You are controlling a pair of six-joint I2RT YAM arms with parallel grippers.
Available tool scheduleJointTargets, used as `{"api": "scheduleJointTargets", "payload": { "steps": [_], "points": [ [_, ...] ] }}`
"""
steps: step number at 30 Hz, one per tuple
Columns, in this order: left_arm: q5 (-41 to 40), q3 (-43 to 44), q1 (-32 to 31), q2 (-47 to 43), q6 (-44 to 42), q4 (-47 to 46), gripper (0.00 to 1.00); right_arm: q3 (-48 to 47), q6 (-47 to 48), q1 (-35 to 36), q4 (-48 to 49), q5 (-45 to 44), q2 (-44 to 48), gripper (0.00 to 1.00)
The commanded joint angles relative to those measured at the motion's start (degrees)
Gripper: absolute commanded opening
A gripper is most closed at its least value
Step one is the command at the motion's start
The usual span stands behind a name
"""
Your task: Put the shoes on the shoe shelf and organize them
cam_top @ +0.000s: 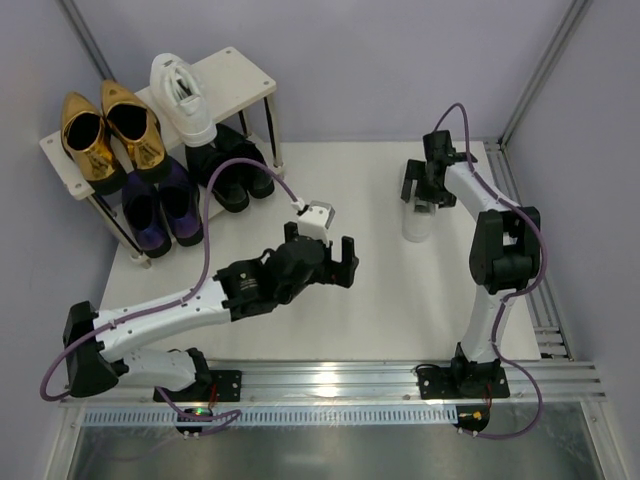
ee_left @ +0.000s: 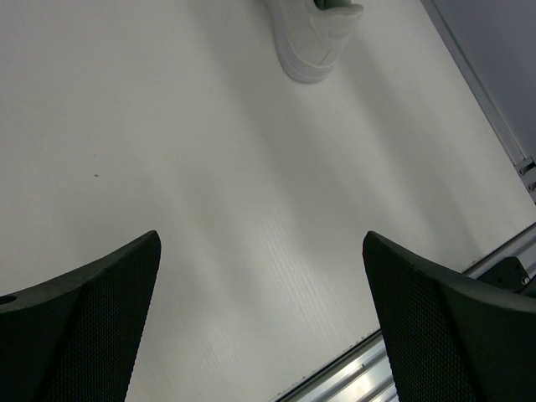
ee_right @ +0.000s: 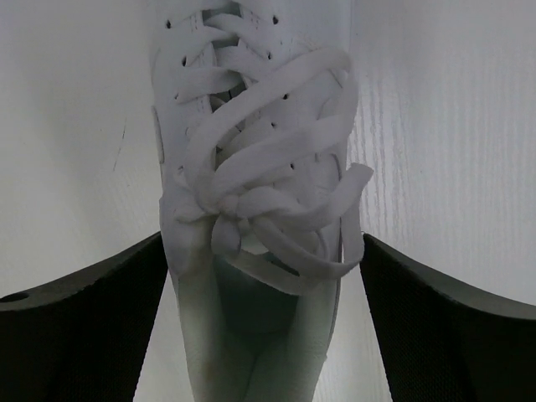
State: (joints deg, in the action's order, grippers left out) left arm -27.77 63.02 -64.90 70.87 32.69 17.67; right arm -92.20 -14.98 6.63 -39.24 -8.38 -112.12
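The shoe shelf point(cam_top: 245, 76) stands at the back left. Its top board carries the gold loafers point(cam_top: 108, 138) and one white sneaker point(cam_top: 184, 98). Purple shoes point(cam_top: 160, 208) and black shoes point(cam_top: 228, 172) sit on the lower tier. A second white sneaker point(cam_top: 416, 224) point(ee_right: 251, 167) stands on the table at the right, its heel showing in the left wrist view point(ee_left: 314, 38). My right gripper point(cam_top: 424, 193) point(ee_right: 261, 327) is open directly over it, its fingers point(ee_right: 75, 335) straddling the heel opening. My left gripper point(cam_top: 336, 262) point(ee_left: 261, 318) hangs open and empty over the middle of the table.
A metal rail point(cam_top: 330, 380) runs along the near edge of the white table, and it shows in the left wrist view point(ee_left: 368, 368). Grey walls close in the back and sides. A purple cable point(cam_top: 215, 190) arcs from the left arm close to the shelf front.
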Motion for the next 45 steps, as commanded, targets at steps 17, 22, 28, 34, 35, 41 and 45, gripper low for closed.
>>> {"api": "scheduleJointTargets", "payload": {
  "steps": [17, 22, 28, 34, 35, 41, 45],
  "points": [
    [-9.1, -7.4, -5.1, 2.2, 8.0, 0.5, 1.0, 16.3, -8.3, 7.2, 8.2, 12.8, 12.3, 0.04],
    [-9.8, -8.4, -6.2, 4.7, 8.2, -0.8, 1.0, 18.3, -19.4, 17.2, 5.7, 8.6, 15.1, 0.04],
    [-10.9, -8.6, -8.7, 7.8, 7.0, -3.7, 1.0, 16.1, -31.6, 29.7, 2.8, 0.4, 12.1, 0.27],
    [-14.1, -9.1, -10.0, 8.6, 8.3, -2.6, 1.0, 12.8, -32.7, 32.5, 2.0, 2.6, 8.9, 0.56],
    [-14.7, -9.2, -10.2, 8.2, 8.5, -2.4, 1.0, 12.1, -32.0, 32.5, 2.2, 4.3, 9.0, 0.7],
    [-17.1, -9.9, -10.7, 7.8, 9.5, -2.3, 1.0, 7.3, -26.9, 32.4, 3.5, 15.4, 10.1, 0.98],
    [-18.9, -10.3, -10.7, 9.3, 8.1, -4.9, 1.0, 4.6, -25.2, 31.2, -0.4, 13.3, 12.9, 0.98]
  ]
}}
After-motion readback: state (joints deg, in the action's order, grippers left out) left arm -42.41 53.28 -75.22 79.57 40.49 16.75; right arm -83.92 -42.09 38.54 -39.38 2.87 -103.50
